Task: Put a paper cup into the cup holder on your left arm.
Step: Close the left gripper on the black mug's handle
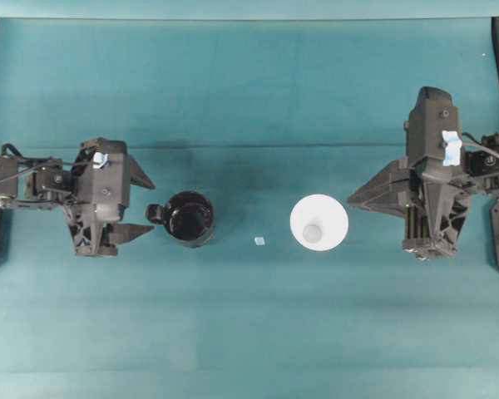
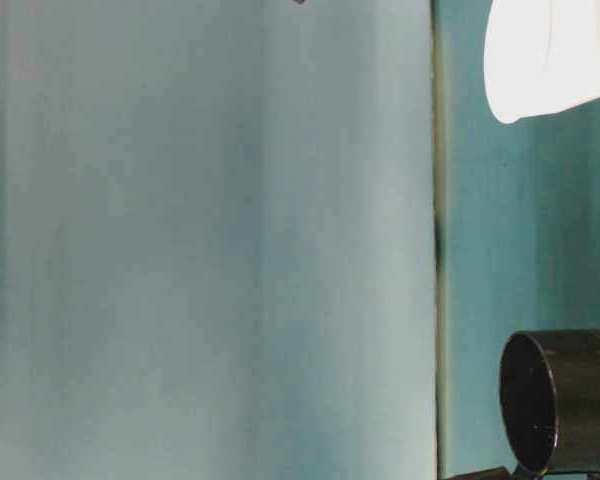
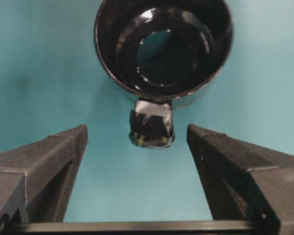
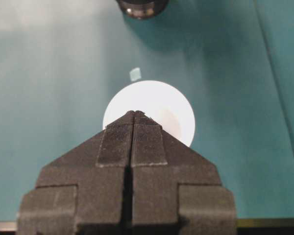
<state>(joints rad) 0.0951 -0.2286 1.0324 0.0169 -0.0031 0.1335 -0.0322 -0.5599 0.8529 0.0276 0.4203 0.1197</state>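
the teal desk (image 1: 249, 324) fills the overhead view, and on it the task looks not yet begun: nothing is held and nothing sits inside anything.

the right tool (image 1: 354, 199), at the middle right of the overhead frame, has its fingers pressed flat together and empty; the right wrist view shows the two pads meeting with no gap, their tip pointing at the near rim of the cup. the left tool (image 1: 146, 206), at the middle left, stands spread wide and grips nothing; in the left wrist view its fingers (image 3: 49, 161) frame the holder's handle from either side without touching it.

the cup holder (image 1: 190, 219) stands upright left of centre, open mouth up, knob handle (image 3: 152, 126) towards the left tool, and it is empty. the paper cup (image 1: 318, 222) stands upright right of centre, well apart from the holder and just beside the right tool. a tiny pale scrap (image 1: 259, 241) lies between them.

left to do, by my reading: open the right tool, take the cup, carry it across and lower it into the holder.

the table-level view is mostly a blank pale surface; cup and holder are cut off at its right edge. both arms run out of the overhead frame. whether the right tool's tip touches the cup i cannot tell.
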